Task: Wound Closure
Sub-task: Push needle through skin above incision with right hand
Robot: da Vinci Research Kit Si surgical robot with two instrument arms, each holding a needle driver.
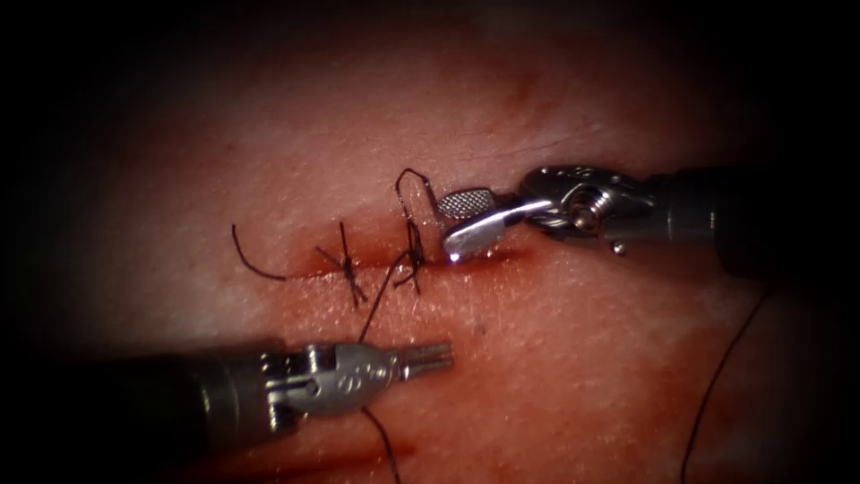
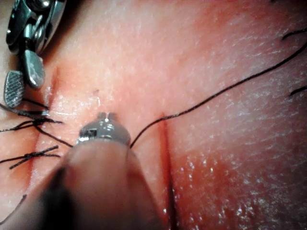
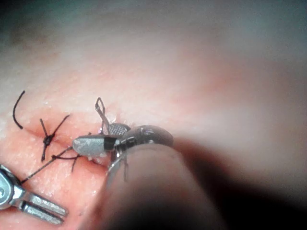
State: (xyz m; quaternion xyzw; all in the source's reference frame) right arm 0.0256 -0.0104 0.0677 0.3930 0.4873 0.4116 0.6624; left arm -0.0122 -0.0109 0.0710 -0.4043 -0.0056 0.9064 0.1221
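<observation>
with the right gripper gaping empty beside the knot and the left gripper nearly closed, its body over the thread, we judge a careless tug could loosen the knot.

My working surface is the tissue, its cut crossed by two knotted stitches, loose thread trailing over it, red fluid pooled near my left tool.

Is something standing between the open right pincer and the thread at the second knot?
Nothing visible does. The right pincer, jaws open, sits beside the knot on the cut, holding nothing. The left pincer, below the cut, lies over the thread, not holding it.
</observation>
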